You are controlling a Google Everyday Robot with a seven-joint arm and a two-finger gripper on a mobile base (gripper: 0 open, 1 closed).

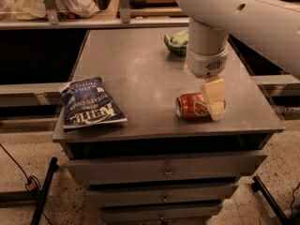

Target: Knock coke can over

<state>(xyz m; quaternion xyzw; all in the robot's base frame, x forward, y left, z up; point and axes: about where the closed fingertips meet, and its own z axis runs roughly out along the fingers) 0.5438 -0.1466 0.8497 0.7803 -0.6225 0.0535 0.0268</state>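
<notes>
One coke can on its side, right end under the open gripper fingers.

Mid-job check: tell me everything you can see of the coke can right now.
The coke can is small, red and metallic-looking, with pale script along its body. It lies on its side near the front right of the table, resting on the grey top, with its silver end facing left. The gripper hangs over its right end, hiding that end and seemingly touching it.
</notes>
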